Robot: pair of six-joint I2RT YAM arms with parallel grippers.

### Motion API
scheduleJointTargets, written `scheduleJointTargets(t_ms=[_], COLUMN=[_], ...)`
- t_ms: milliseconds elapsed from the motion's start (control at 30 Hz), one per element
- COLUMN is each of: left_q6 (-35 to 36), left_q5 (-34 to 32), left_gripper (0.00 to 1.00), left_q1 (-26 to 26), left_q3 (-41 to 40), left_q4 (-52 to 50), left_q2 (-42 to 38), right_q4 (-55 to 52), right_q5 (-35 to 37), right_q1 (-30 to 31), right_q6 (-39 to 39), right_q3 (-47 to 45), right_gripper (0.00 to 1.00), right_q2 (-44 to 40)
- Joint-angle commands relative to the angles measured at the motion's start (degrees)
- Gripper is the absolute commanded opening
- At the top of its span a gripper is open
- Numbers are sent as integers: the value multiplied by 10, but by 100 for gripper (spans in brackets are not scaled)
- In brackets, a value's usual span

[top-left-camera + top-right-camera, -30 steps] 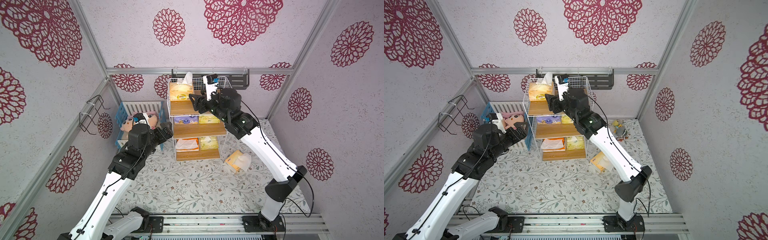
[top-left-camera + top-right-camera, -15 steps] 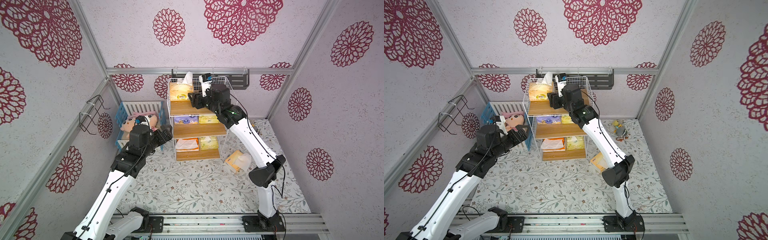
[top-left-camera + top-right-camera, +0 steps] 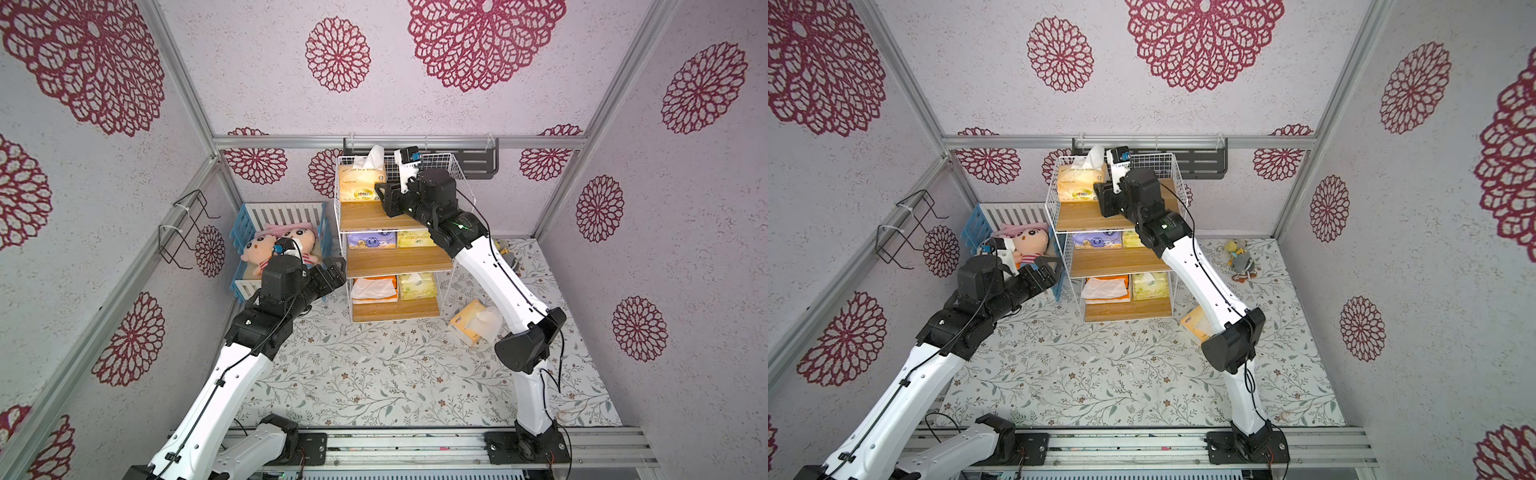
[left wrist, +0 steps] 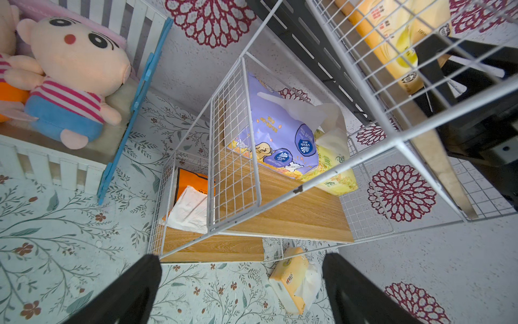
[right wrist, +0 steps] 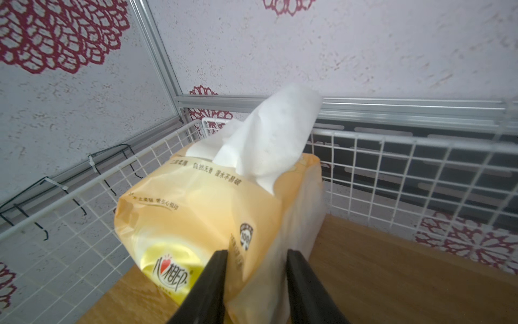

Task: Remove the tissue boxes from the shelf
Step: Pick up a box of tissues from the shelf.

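Note:
The shelf [image 3: 365,217] [image 3: 1084,216] stands against the back wall. On its top board lies a pale yellow-orange tissue box [image 3: 359,187] [image 5: 201,213] with white tissue sticking up. My right gripper [image 3: 380,195] [image 5: 256,252] is closing on that box's near corner, and both fingers press the soft wrap. A purple box [image 3: 371,240] [image 4: 280,134] and a yellow-green one [image 3: 415,239] sit on the middle board. The lowest board carries an orange box [image 3: 374,289] beside another yellow-green one [image 3: 417,286]. Left of the shelf at the lower tiers, my left gripper [image 3: 336,270] [image 4: 241,258] hangs open and empty.
Another pale orange tissue box [image 3: 473,322] [image 4: 291,277] lies on the floor right of the shelf. A blue-and-white crib [image 3: 253,216] with plush dolls stands to the left. A black rack [image 3: 473,162] hangs on the back wall, and a small toy [image 3: 1239,259] lies at the far right.
My right gripper has reached further in over the top board and is closing on the pale yellow-orange box's corner. The left arm has shifted slightly and stays open.

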Motion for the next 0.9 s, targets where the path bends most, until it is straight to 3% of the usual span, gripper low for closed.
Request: scheduleJointTargets(t_ms=[0, 300, 667, 867], left_q6=[3, -18, -45, -75], left_q5=[6, 8, 5, 11], left_gripper=[97, 97, 97, 97], left_q1=[4, 5, 5, 4], left_q3=[-2, -10, 5, -4], left_q4=[10, 8, 2, 19], left_q2=[-14, -30, -45, -54], right_q4=[8, 13, -1, 7], right_q5=[-13, -9, -6, -1], right_q1=[-1, 1, 10, 10], right_q6=[3, -4, 20, 35], right_q3=[15, 15, -5, -103], right_gripper=[28, 0, 0, 0], right_q2=[0, -35, -123, -200])
